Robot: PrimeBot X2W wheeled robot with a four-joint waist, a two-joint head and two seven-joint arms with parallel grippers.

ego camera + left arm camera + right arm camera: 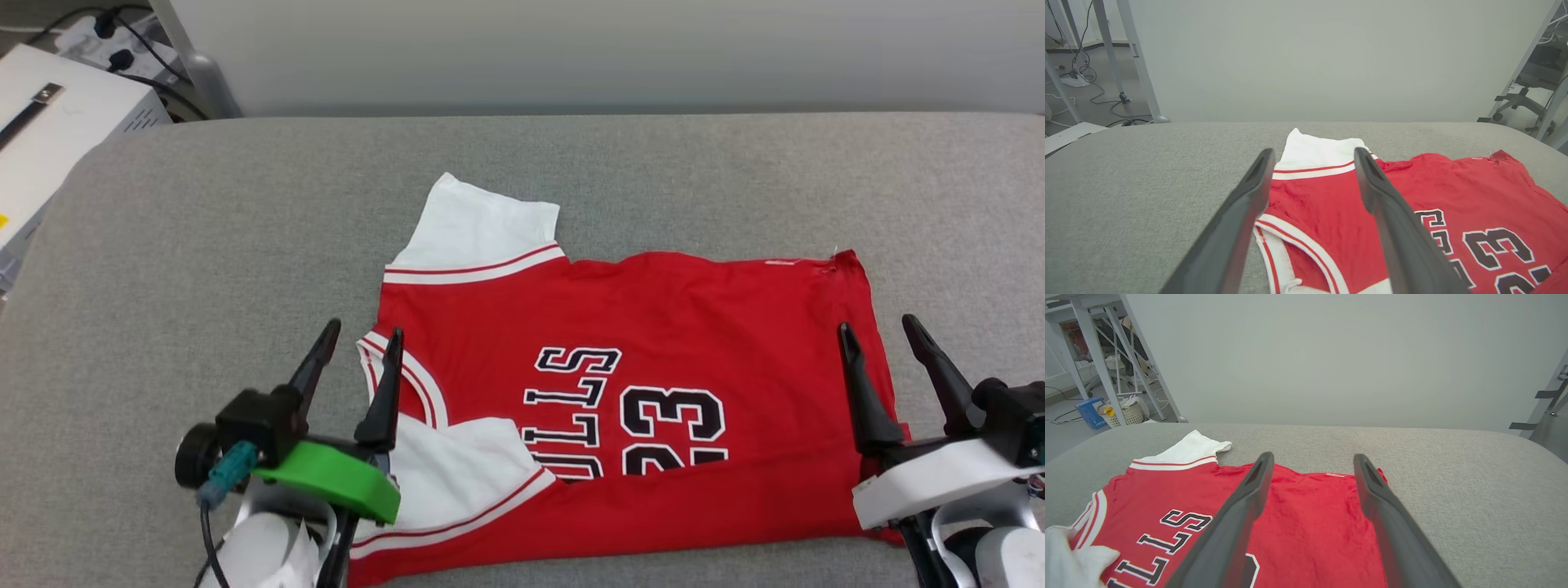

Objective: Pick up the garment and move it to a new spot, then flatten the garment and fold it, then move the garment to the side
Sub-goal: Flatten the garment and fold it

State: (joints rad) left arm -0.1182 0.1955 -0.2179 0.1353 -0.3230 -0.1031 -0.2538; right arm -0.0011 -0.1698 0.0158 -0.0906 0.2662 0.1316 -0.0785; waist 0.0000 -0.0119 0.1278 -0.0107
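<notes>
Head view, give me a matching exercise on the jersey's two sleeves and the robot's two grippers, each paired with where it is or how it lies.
1. far sleeve
2. near sleeve
3. left gripper
4. right gripper

A. open at the hem
B. folded onto the red front
C. open at the neck trim
D. spread flat on the grey cushion

Pairs: 1-D, 2-B, 3-C, 4-A

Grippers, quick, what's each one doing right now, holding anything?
Left gripper: open, holding nothing, by the collar of the red jersey.
Right gripper: open, holding nothing, by its hem.
</notes>
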